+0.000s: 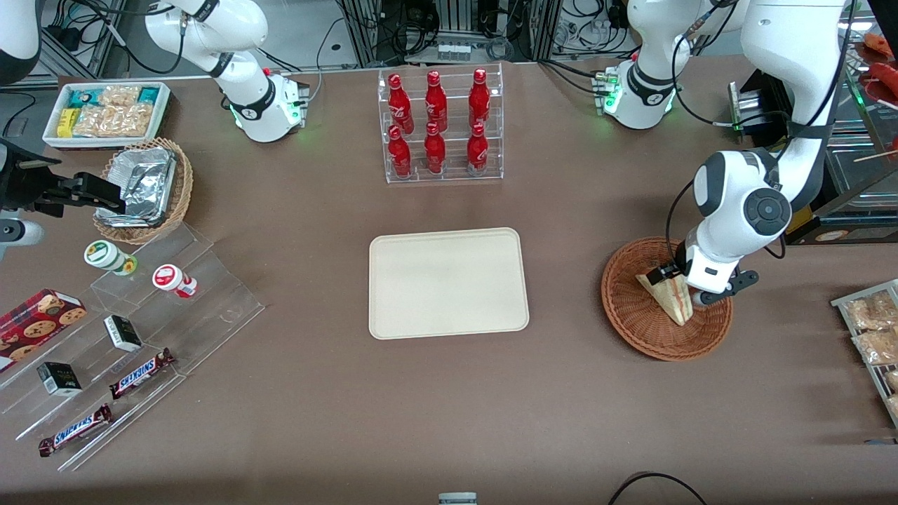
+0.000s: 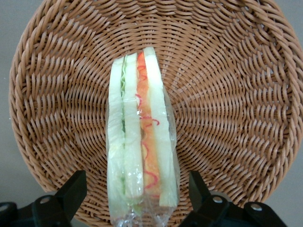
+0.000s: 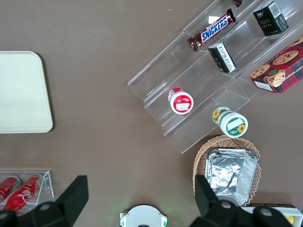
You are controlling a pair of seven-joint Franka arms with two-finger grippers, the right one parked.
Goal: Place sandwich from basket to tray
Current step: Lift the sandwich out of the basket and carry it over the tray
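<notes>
Gripper (image 2: 137, 198): low over basket (image 2: 227, 118), fingers (image 2: 71, 191) apart, straddling wrapped sandwich (image 2: 139, 137) standing on edge in basket; risk: slippery film, soft bread; off-centre closure tips or crushes wedge; tray (image 1: 449, 282) well apart.

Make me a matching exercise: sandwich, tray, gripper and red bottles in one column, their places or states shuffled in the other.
1 sandwich
2 tray
3 gripper
4 red bottles

A bare, at mid-table
B in a clear rack
C open, one finger on each side of the sandwich
D on edge in the basket

Pairs: 1-D, 2-A, 3-C, 4-B
</notes>
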